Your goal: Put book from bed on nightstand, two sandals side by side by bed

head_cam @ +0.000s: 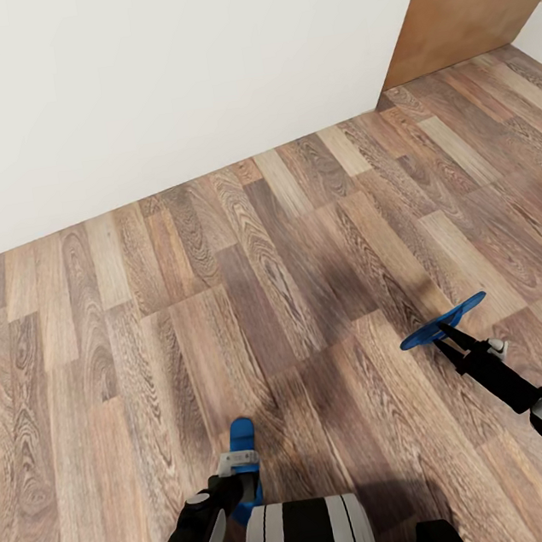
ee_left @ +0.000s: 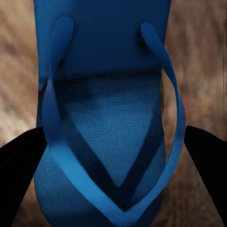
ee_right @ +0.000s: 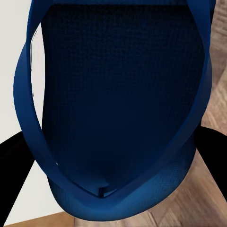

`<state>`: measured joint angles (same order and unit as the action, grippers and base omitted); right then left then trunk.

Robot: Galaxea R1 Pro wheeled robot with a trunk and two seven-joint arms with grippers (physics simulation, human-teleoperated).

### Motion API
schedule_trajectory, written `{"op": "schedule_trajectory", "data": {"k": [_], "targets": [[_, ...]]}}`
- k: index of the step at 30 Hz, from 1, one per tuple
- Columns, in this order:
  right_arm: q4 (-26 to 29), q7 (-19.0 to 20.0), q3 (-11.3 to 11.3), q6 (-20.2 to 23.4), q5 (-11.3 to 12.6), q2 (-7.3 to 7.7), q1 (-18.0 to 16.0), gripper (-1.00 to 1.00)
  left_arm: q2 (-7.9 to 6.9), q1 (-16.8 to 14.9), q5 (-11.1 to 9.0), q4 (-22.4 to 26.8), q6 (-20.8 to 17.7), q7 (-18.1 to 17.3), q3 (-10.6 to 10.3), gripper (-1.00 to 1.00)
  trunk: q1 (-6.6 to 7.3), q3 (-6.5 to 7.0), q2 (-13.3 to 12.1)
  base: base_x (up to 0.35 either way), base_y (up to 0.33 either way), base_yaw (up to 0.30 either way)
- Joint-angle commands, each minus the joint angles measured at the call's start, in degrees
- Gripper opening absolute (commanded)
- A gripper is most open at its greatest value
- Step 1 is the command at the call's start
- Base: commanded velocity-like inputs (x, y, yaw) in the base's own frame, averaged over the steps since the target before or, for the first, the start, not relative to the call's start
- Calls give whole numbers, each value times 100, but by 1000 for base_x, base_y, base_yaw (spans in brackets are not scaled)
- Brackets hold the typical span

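we carry one sandal in each gripper across the wood-plank floor (head_cam: 267, 246) beside a white wall (head_cam: 149, 81), with a brown door (head_cam: 466, 2) ahead of and beyond the right gripper. the left gripper (head_cam: 239, 474) is pinching the left sandal (head_cam: 241, 447), which lies roughly flat, footbed up, just in front of the trunk; in the left wrist view that sandal (ee_left: 109, 118) sits between the two dark fingers (ee_left: 19, 165), its thin y-shaped toe strap facing the camera. the right gripper (head_cam: 457, 339) is pinching the right sandal (head_cam: 444, 322) across its width near the middle, so the flat sole sits crosswise to the fingers, held steeply tilted above the floor; in the right wrist view its finely dimpled footbed (ee_right: 118, 104) is framed by the looping strap. both are bright blue, thin and rubbery-looking, with a woven-grain sole surface. we judge the step in hand to be transport of the pair toward the bed. the next move calls for turning the base to find the bed, then lowering both sandals flat and parallel beside it. book step status unknown from here.
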<state>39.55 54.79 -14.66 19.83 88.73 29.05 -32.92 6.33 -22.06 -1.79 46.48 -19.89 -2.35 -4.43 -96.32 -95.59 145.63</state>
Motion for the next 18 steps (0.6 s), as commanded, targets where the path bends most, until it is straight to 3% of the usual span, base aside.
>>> {"op": "schedule_trajectory", "data": {"k": [1, 18], "targets": [[-5, 14, -28, 41, 57, 7, -4, -100, 0, 0, 2, 10, -32, -7, 4, -100, 3, 20, 0, 0, 0, 0], [-7, 14, -28, 44, 57, 8, -4, -100, 0, 0, 3, 11, -41, -2, 4, -100, 47, 396, -23, 0, 0, 0]]}}
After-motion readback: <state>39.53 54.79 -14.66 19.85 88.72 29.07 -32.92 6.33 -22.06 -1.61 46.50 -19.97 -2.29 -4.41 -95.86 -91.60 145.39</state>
